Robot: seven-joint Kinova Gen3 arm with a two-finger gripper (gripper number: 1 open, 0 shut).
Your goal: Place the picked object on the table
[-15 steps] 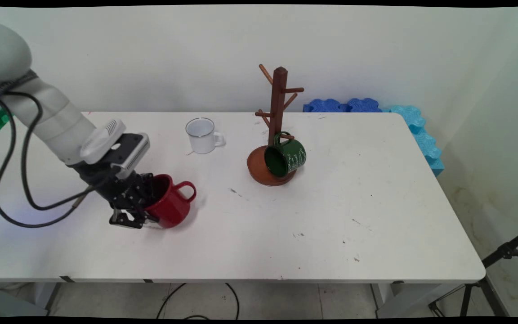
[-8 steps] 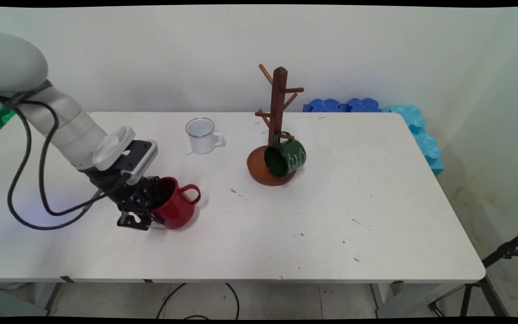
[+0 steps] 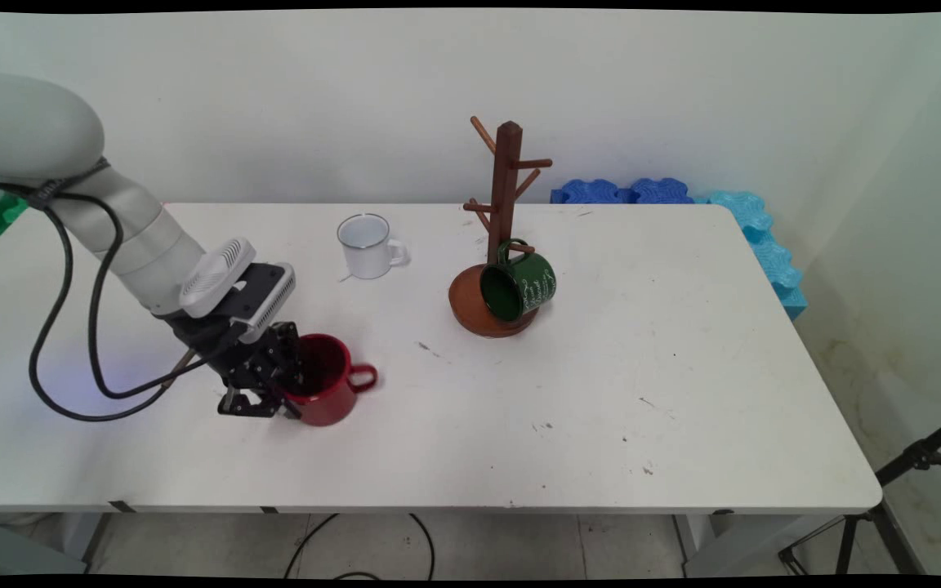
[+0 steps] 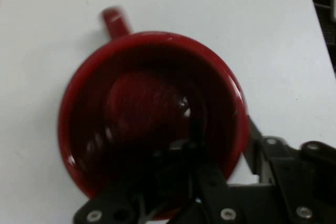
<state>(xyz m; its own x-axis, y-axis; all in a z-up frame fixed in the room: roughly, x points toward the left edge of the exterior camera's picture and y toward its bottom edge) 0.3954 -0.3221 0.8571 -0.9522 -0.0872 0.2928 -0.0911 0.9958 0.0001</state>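
The jaws (image 3: 270, 400) are clamped on the near-left wall of the red mug (image 3: 330, 390), one finger (image 4: 173, 174) down inside it, the other outside its rim toward 4 o'clock in the hand view. The mug stands on the desk (image 3: 683, 392), its handle pointing to 3 o'clock in the main view. A white mug (image 3: 366, 246) lies toward 1 o'clock from it; farther right, a green mug (image 3: 519, 287) hangs on a wooden tree (image 3: 501, 229).

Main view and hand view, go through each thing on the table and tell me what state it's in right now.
Gripper: shut on the red mug's rim, one finger inside.
Red mug: upright on the table, empty.
White mug: upright, empty.
Green mug: hanging tilted on the mug tree.
Mug tree: upright, other pegs bare.
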